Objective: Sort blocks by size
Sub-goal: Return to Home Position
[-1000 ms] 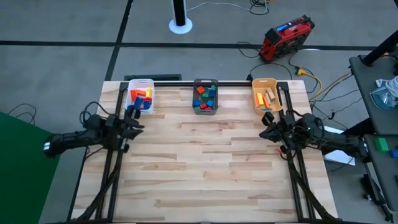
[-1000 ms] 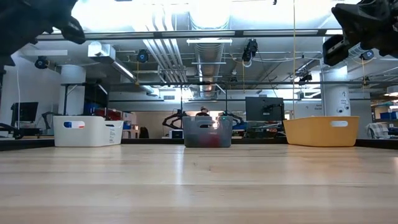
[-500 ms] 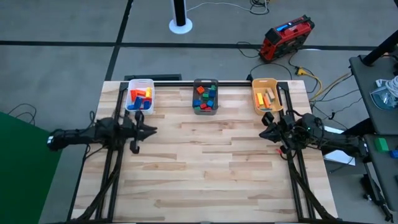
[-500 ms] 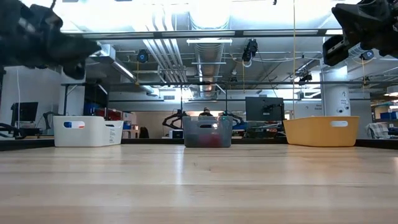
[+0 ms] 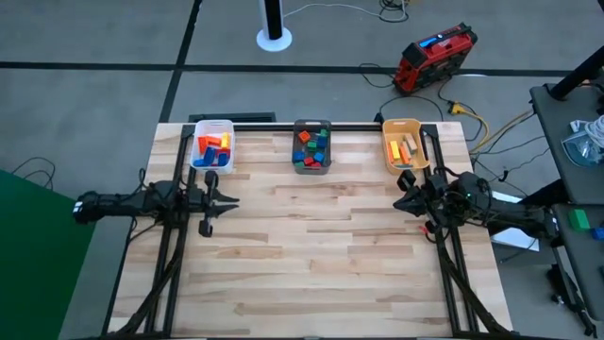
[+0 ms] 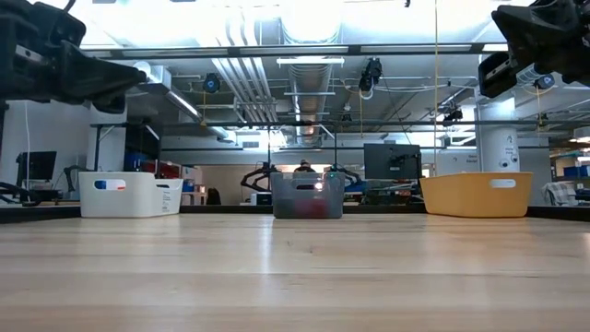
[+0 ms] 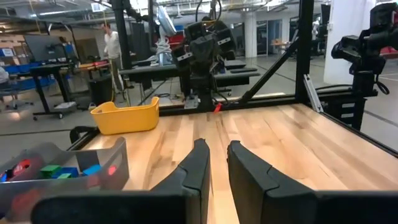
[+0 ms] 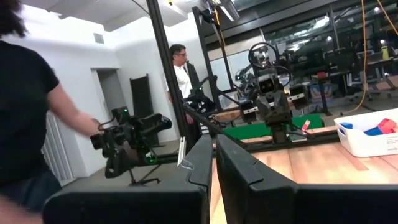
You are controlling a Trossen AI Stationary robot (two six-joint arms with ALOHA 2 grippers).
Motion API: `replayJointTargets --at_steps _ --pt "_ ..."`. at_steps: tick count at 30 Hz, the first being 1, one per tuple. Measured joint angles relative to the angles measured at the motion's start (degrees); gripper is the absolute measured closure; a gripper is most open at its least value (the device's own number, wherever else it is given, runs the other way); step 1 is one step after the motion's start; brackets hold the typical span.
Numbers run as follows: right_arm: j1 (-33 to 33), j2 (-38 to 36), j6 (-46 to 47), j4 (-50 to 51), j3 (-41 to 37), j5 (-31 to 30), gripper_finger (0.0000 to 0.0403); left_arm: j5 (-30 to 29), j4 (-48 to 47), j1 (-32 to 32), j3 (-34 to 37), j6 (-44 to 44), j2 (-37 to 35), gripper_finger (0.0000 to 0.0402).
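**A:** What has just changed?

**B:** The left gripper point(image 5: 229, 200) has swung away from the near end of the white bin point(image 5: 213, 123). It now lies level over the left of the table point(image 5: 311, 246), pointing across it. Its fingers are drawn close together, with nothing between them. The right gripper point(image 5: 401, 203) has not moved. It hangs just in front of the orange bin point(image 5: 401, 121), fingers likewise close and empty.

**A:** And the blocks point(image 5: 213, 149)?

**B:** All those I can see lie in the white, grey point(image 5: 311, 122) and orange bins along the far edge. The sorting looks finished, and the arms seem to be parking.

**A:** Any writing?

**B:** None readable. The small patch of blue and red on the white bin is just blocks seen through its handle hole.
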State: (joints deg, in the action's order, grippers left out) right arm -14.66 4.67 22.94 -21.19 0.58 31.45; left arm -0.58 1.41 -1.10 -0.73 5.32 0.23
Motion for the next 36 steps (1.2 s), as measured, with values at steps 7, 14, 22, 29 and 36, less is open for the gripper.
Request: replayJointTargets --at_steps 7,14,22,29,36 --pt "-0.02 0.00 0.00 -0.02 0.00 0.00 0.0390 0.00 0.11 0.00 -0.20 -0.02 0.24 0.0366" --pt "0.00 0.00 0.00 -0.02 0.00 0.00 0.0390 0.02 0.16 0.02 -0.22 -0.04 0.32 0.0366" --pt "-0.01 0.00 0.00 -0.02 0.00 0.00 0.0390 0.04 0.28 0.02 -0.27 -0.04 0.40 0.0366" --pt "0.00 -0.05 -0.03 1.40 0.00 0.55 0.0390 0.04 0.28 0.02 -0.31 -0.07 0.42 0.0366" --pt "2.75 -0.17 -9.44 8.61 0.00 0.10 0.0390 0.07 0.28 0.02 -0.31 -0.07 0.48 0.0366"
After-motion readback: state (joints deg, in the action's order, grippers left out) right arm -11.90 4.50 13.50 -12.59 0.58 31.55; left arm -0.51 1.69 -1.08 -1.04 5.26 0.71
